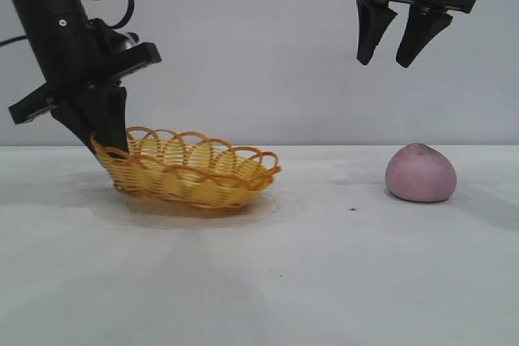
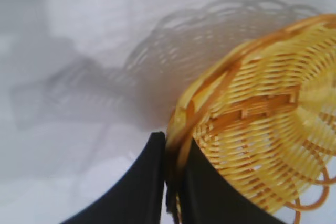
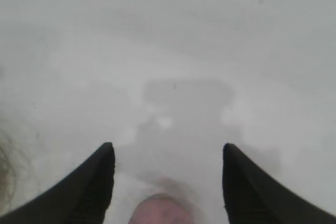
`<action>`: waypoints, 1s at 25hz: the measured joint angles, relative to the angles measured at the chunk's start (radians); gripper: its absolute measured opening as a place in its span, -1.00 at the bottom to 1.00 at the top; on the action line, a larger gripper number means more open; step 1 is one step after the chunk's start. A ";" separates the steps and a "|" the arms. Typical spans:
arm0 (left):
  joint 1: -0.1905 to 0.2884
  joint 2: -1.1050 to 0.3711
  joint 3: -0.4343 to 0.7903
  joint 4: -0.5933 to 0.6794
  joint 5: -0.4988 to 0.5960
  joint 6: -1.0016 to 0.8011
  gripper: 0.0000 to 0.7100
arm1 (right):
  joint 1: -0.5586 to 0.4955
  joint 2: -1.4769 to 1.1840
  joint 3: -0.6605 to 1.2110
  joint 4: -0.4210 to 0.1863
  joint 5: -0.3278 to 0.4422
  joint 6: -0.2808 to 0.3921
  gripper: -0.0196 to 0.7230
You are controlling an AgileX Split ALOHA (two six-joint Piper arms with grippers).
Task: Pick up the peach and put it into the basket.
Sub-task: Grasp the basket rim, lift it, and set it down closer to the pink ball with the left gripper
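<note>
Currently, stage: early — nothing is in the basket yet, and the fruit is untouched.

Peach (image 1: pixel 420 173): sits alone on the white table (image 1: pixel 324 281), well apart from the basket and off to the right arm's side; only a sliver of it shows at the edge of the right wrist view.

Basket (image 1: pixel 190 172): rests on the table at the left arm's side, its near end tipped up slightly where it is held; its inside appears bare in the left wrist view.

Left gripper (image 2: pixel 171 182): fingers pressed together on the basket's looped rim, one inside the weave and one outside, steadying it.

Right gripper (image 1: pixel 401 34): hangs high above the table, fingers spread wide and holding nothing, roughly over the peach but slightly toward the basket.

Done so far: basket braced; right arm is positioned for a descent.

Left to do: by the look of it, lower onto the peach, close, lift, carry across, release into the basket.
</note>
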 joint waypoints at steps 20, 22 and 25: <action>0.012 0.013 0.040 0.013 0.073 0.050 0.60 | 0.000 0.000 0.000 0.015 0.024 0.000 0.09; 0.046 -0.020 0.040 0.045 0.112 0.050 0.65 | 0.000 0.000 0.000 0.015 0.024 0.000 0.09; 0.088 -0.094 0.040 0.099 0.141 0.074 0.65 | 0.000 0.000 0.000 0.015 0.025 0.000 0.09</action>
